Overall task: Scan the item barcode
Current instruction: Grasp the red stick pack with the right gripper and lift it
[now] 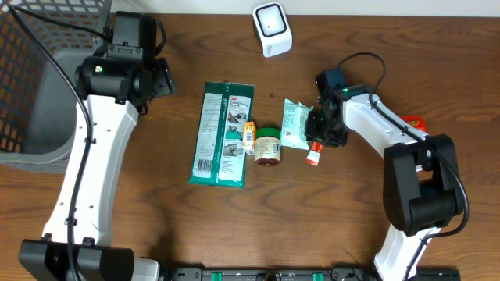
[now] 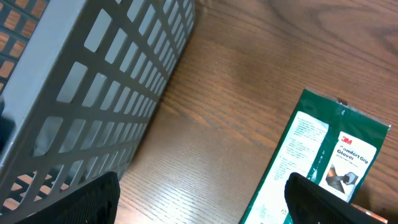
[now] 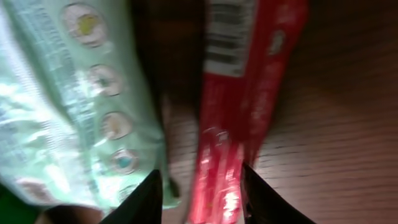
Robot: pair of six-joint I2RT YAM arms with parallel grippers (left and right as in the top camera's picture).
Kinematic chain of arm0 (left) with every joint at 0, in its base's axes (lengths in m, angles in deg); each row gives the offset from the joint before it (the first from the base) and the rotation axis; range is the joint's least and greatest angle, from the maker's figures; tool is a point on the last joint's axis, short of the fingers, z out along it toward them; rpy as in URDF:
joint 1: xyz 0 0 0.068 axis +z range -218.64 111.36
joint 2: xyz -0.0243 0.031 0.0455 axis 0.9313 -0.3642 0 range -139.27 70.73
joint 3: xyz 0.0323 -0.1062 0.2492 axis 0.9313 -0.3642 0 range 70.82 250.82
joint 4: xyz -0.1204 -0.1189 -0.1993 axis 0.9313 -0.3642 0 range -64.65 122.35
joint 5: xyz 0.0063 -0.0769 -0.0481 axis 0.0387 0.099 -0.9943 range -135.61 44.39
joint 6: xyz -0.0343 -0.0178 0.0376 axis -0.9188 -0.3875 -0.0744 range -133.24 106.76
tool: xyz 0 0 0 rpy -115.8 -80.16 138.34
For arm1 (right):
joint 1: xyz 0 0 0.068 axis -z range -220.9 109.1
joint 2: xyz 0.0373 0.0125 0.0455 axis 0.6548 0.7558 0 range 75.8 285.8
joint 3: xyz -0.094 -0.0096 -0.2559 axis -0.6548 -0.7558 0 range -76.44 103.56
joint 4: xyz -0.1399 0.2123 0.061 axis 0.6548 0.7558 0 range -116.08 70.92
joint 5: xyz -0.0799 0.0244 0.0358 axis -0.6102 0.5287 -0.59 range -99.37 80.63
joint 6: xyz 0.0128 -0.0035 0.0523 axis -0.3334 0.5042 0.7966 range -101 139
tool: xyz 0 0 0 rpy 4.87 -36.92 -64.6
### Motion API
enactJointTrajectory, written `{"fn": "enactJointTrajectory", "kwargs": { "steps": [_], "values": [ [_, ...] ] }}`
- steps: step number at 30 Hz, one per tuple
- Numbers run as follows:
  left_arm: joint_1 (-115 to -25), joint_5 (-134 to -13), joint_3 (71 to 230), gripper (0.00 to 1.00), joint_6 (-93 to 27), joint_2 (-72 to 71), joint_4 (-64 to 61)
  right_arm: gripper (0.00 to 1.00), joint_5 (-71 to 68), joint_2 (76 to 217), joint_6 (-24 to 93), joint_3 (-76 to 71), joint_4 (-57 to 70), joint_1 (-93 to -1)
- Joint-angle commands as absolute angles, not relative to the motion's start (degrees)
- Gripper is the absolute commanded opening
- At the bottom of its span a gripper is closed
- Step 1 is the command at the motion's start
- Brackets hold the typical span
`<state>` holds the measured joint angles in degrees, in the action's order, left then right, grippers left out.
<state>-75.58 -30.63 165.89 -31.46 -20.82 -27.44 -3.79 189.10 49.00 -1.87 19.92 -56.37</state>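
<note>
A red tube-like pack (image 3: 239,112) with a barcode near its far end lies on the wooden table, beside a pale green pouch (image 3: 68,106). My right gripper (image 3: 202,196) straddles the red pack's near end. Its right finger sits against the pack's edge, its left finger stands apart by the pouch, and the jaws are part open. In the overhead view the right gripper (image 1: 320,134) hangs over the red pack (image 1: 315,154) and the pouch (image 1: 296,125). A white scanner (image 1: 272,29) stands at the back. My left gripper (image 2: 202,199) is wide open and empty above bare table.
A green 3M glove pack (image 1: 224,134), a small orange item (image 1: 249,135) and a green-lidded jar (image 1: 268,147) lie mid-table. A grey mesh basket (image 1: 31,78) fills the far left. Another red item (image 1: 412,122) shows behind the right arm.
</note>
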Motion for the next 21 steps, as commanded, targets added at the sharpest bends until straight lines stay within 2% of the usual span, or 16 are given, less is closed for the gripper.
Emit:
{"fn": "enactJointTrajectory", "kwargs": {
  "steps": [1, 8, 21],
  "values": [
    [-75.4, -29.9, 166.0, 0.85, -32.0, -20.9, -27.6, 0.33, -11.0, 187.7, 49.5, -2.6, 20.4, -56.6],
    [-75.4, -29.9, 166.0, 0.85, -32.0, -20.9, -27.6, 0.25, -16.8, 187.7, 38.3, -2.6, 21.5, -55.6],
    [-75.4, -29.9, 166.0, 0.85, -32.0, -20.9, -27.6, 0.31, -19.0, 187.7, 33.0, -2.1, 22.5, -55.0]
  ]
}}
